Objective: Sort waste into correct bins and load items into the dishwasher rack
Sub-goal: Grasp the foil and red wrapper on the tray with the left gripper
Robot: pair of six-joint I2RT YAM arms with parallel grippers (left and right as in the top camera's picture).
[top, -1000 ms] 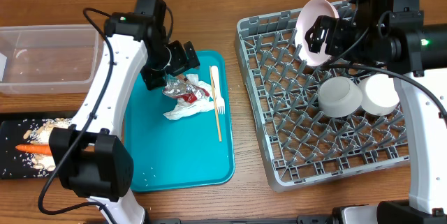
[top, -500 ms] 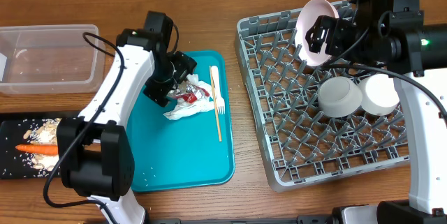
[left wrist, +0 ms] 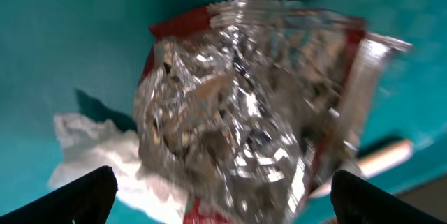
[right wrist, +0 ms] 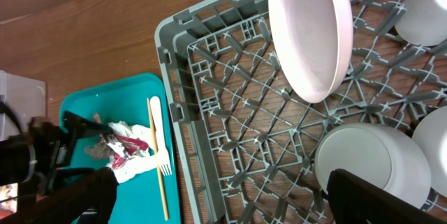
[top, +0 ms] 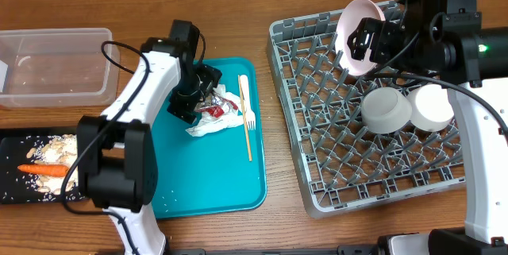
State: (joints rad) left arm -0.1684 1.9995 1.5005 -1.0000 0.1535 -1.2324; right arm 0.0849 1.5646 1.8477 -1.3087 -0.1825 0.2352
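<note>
Left gripper spread wide over the foil wrapper, in the far half of the teal tray.

The wrapper lies on a crumpled napkin, so closing now may well pinch both and send the paper to the wrong bin; the fork, toward the tray's right edge, could get nudged. Compared with 1 second ago, the left gripper has dropped from higher up, almost straight down, onto the wrapper. The right gripper, also spread and empty, is unmoved by the plate, right of the tray.

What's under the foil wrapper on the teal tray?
A crumpled white napkin pokes out from beneath the wrapper, on the tray. Whatever else lies under the foil is covered.
</note>
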